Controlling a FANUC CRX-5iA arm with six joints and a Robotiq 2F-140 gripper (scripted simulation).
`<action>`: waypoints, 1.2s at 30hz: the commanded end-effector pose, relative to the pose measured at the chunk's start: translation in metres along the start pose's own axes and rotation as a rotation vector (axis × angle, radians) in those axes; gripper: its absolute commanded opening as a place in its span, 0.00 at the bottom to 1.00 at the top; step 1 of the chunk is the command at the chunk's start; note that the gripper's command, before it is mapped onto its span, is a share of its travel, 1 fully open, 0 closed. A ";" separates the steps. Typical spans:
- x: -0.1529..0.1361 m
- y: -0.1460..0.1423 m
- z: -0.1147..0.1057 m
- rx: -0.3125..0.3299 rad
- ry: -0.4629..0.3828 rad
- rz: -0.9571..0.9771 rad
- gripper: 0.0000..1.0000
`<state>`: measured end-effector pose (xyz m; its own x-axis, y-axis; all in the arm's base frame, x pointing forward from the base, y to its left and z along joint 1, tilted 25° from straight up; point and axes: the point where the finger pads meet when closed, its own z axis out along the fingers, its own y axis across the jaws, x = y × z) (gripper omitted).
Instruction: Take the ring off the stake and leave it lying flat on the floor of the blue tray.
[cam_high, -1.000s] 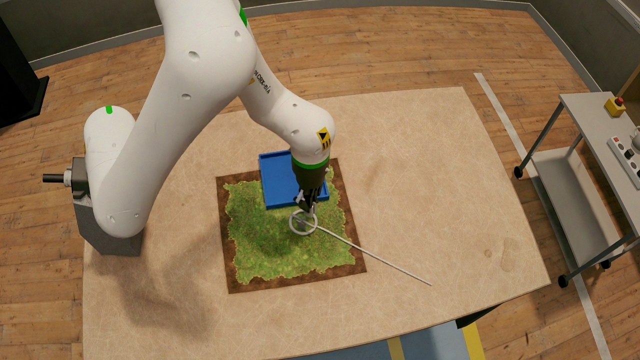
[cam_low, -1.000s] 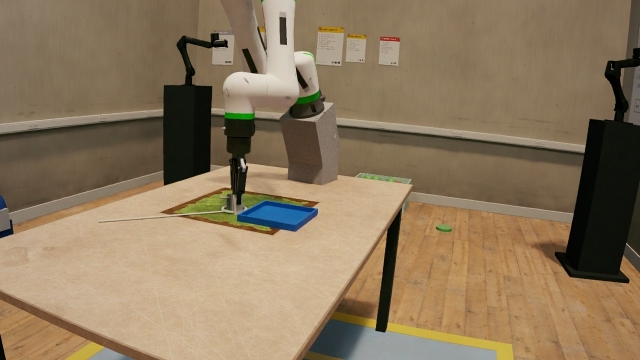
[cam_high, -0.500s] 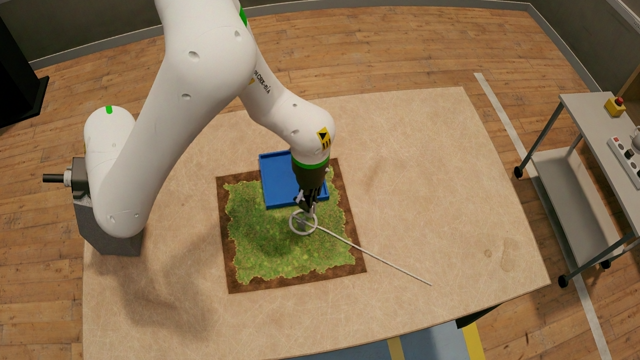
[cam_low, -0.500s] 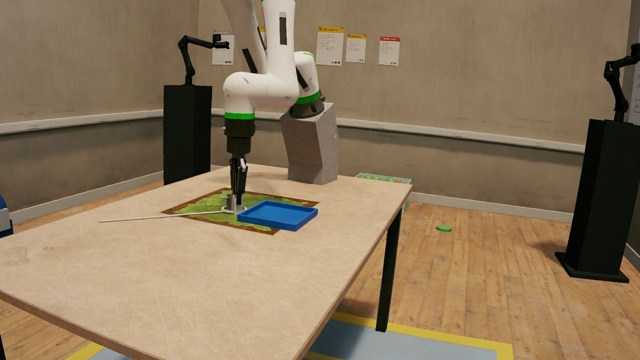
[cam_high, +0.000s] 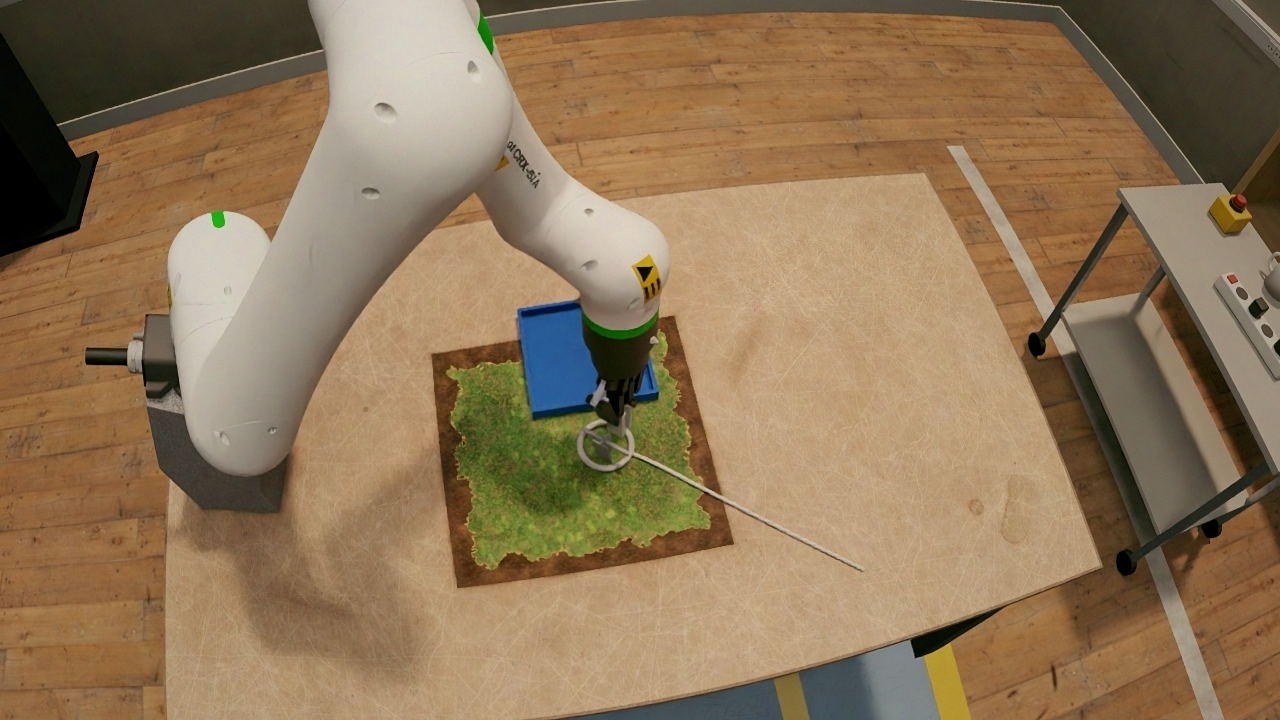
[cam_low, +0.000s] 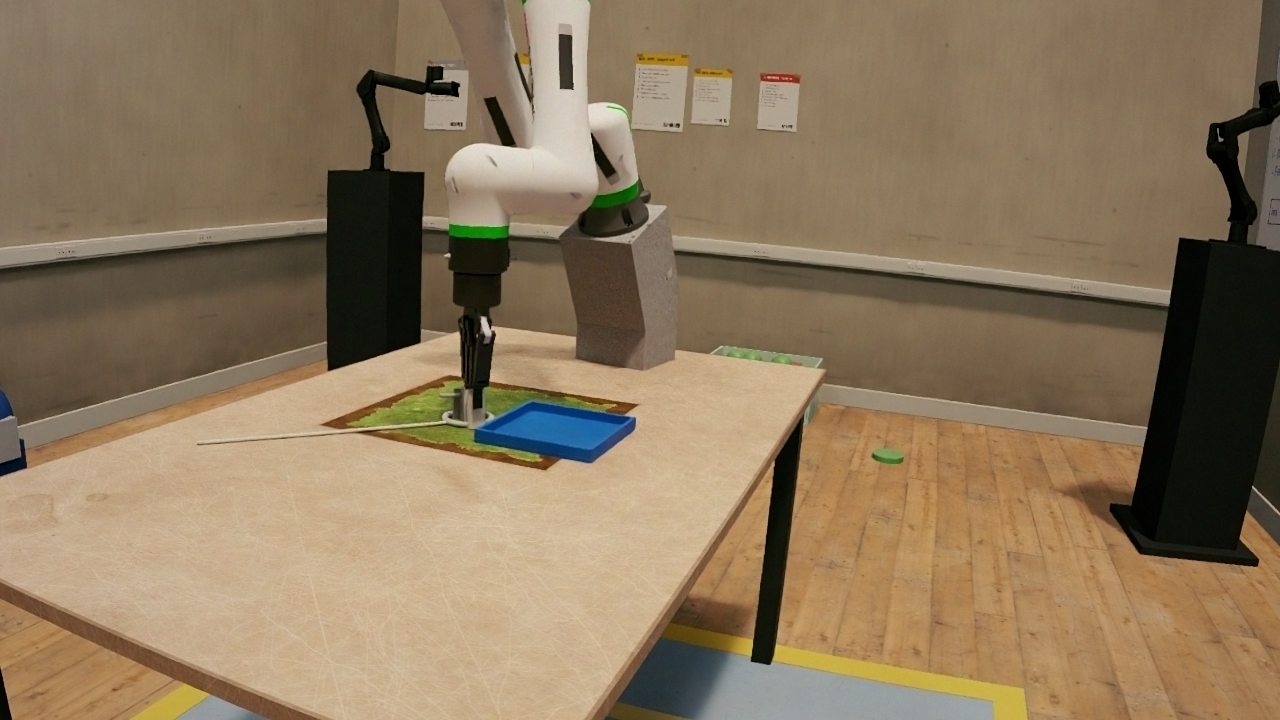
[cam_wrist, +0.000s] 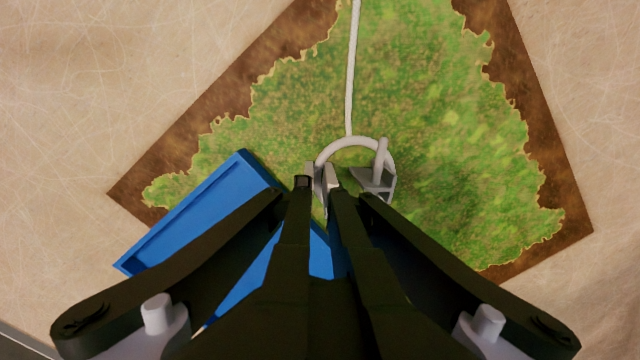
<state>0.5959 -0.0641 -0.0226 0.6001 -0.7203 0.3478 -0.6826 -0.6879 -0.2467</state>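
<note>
A robot lab or test cell — a white arm (cam_low: 537, 134) on a grey pedestal (cam_low: 626, 295) at a wooden bench (cam_low: 402, 555), black camera pillars (cam_low: 1203, 394), wall notices (cam_low: 660, 91), and a control-button cart (cam_high: 1190, 259).

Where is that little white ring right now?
The ring lies low on the green grass mat around the stake, just beside the blue tray; the gripper is closed on its rim nearest the tray.
</note>
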 end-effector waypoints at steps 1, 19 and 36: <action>0.001 0.000 -0.003 0.001 0.001 0.000 0.10; 0.001 0.000 -0.012 0.001 0.001 0.000 0.10; 0.001 0.000 -0.024 0.001 0.001 0.000 0.10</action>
<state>0.5862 -0.0628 -0.0032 0.6001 -0.7203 0.3480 -0.6826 -0.6879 -0.2467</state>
